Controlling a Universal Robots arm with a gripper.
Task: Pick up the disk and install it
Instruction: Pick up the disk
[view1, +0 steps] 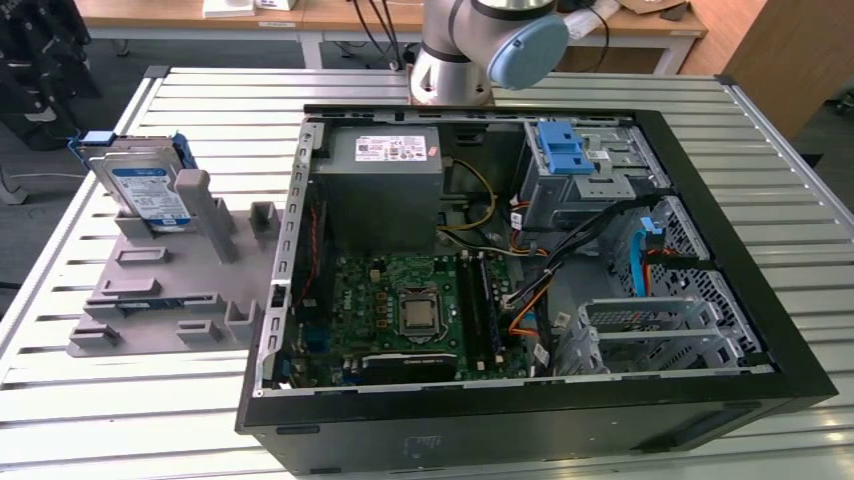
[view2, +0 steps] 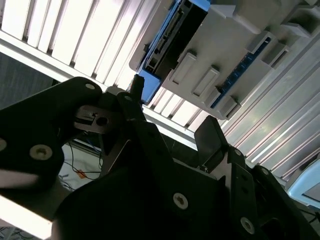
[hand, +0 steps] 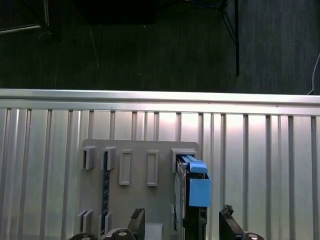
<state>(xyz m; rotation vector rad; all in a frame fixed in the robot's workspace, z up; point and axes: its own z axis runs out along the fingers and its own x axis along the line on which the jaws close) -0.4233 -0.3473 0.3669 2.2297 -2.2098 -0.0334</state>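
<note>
Starting big: a slatted metal table carries everything. On it lies an open PC case, its motherboard, cables and drive cages exposed. At the far edge of the table stands the arm, base and blue-capped joint in shot.

To the exterior view's left of the case sits a grey holder with several slots. The disk stands upright on its edge in the holder's far slot, silver body, blue frame round it, well apart from the case. So it's not picked up yet!

Now the claw: in the first wrist view it is spread wide and has hold of nothing. Its two black fingertips show either side of the disk's blue end, a clear gap at each side.
</note>
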